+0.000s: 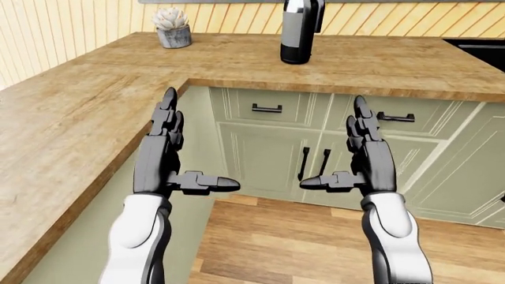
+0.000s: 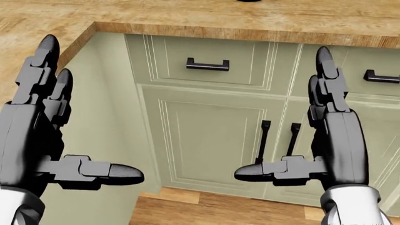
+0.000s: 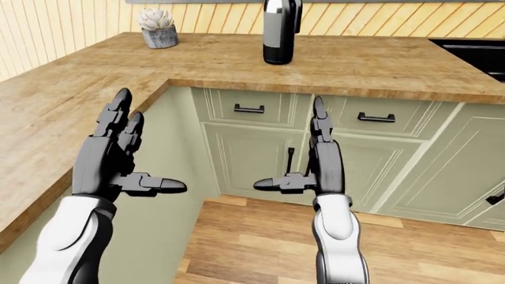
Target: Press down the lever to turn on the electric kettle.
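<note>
The electric kettle [image 1: 298, 31], silver with a black base and handle, stands on the wooden counter [image 1: 237, 62] at the top of the left-eye view; its top is cut off by the frame and its lever does not show. My left hand [image 1: 170, 151] and right hand [image 1: 359, 155] are both open and empty, fingers pointing up, thumbs turned toward each other. They hang over the floor below the counter edge, well short of the kettle.
A small potted succulent [image 1: 173, 27] stands on the counter left of the kettle. The counter wraps down the left side [image 1: 55, 136]. Green cabinets with black handles [image 1: 267, 108] lie below. A black cooktop edge [image 1: 481, 47] shows at upper right. Wooden floor [image 1: 284, 248] lies beneath.
</note>
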